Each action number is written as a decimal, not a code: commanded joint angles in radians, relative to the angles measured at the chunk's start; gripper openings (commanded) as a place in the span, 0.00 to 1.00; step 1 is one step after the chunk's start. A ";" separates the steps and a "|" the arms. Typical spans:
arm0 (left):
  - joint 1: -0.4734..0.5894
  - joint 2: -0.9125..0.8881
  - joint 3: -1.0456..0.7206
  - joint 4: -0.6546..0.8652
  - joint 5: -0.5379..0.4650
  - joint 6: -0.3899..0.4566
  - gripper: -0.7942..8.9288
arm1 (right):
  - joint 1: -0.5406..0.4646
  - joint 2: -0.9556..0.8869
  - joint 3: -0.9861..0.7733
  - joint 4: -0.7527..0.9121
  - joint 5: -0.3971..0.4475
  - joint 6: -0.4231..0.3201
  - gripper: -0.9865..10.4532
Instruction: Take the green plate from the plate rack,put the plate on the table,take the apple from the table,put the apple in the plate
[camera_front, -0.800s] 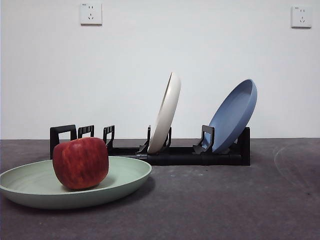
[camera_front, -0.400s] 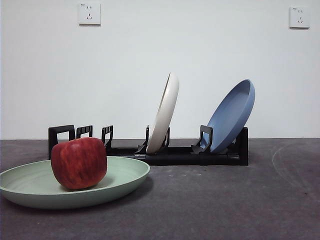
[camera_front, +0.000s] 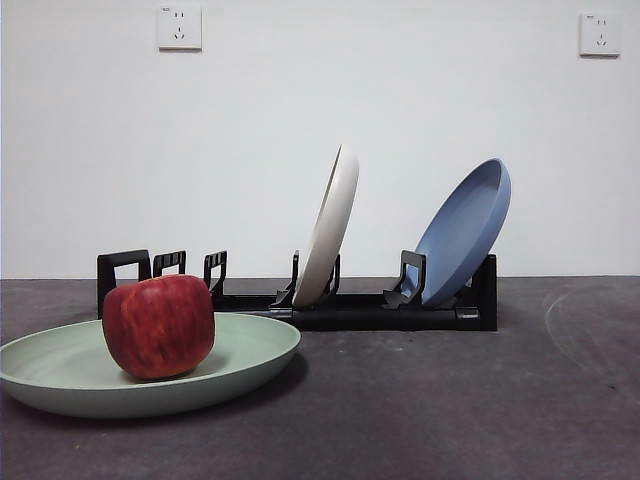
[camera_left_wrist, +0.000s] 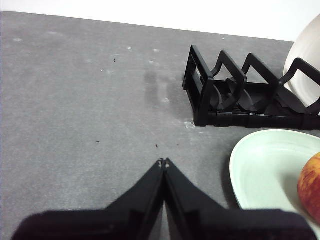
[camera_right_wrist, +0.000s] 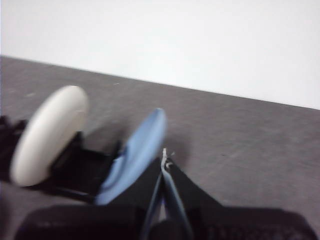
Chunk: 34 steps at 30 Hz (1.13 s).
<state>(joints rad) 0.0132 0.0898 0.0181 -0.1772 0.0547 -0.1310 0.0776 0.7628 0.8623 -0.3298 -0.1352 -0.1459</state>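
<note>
The green plate (camera_front: 240, 350) lies flat on the table (camera_front: 450, 400) at the front left. The red apple (camera_front: 159, 325) sits in it. Plate (camera_left_wrist: 262, 165) and apple (camera_left_wrist: 311, 185) also show in the left wrist view. The black plate rack (camera_front: 350, 305) stands behind, and its end with the loop handle shows in the left wrist view (camera_left_wrist: 220, 92). My left gripper (camera_left_wrist: 163, 162) is shut and empty above bare table beside the plate. My right gripper (camera_right_wrist: 164, 155) is shut and empty, up above the rack's other end. Neither arm shows in the front view.
A cream-white plate (camera_front: 330, 225) and a blue plate (camera_front: 465, 230) lean upright in the rack; both show in the right wrist view, cream-white (camera_right_wrist: 47, 132) and blue (camera_right_wrist: 137, 155). A white wall with two sockets stands behind the table.
</note>
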 joint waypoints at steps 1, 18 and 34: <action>0.001 0.000 -0.007 0.010 -0.003 0.012 0.08 | -0.051 -0.084 -0.184 0.162 -0.004 -0.005 0.09; 0.001 0.000 -0.007 0.010 -0.003 0.012 0.08 | -0.158 -0.582 -0.728 0.367 -0.002 -0.013 0.09; 0.001 0.000 -0.007 0.010 -0.003 0.012 0.08 | -0.156 -0.755 -0.848 0.180 0.134 0.135 0.09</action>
<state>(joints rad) 0.0132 0.0898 0.0177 -0.1772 0.0547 -0.1310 -0.0788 0.0090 0.0235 -0.1349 -0.0074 -0.0299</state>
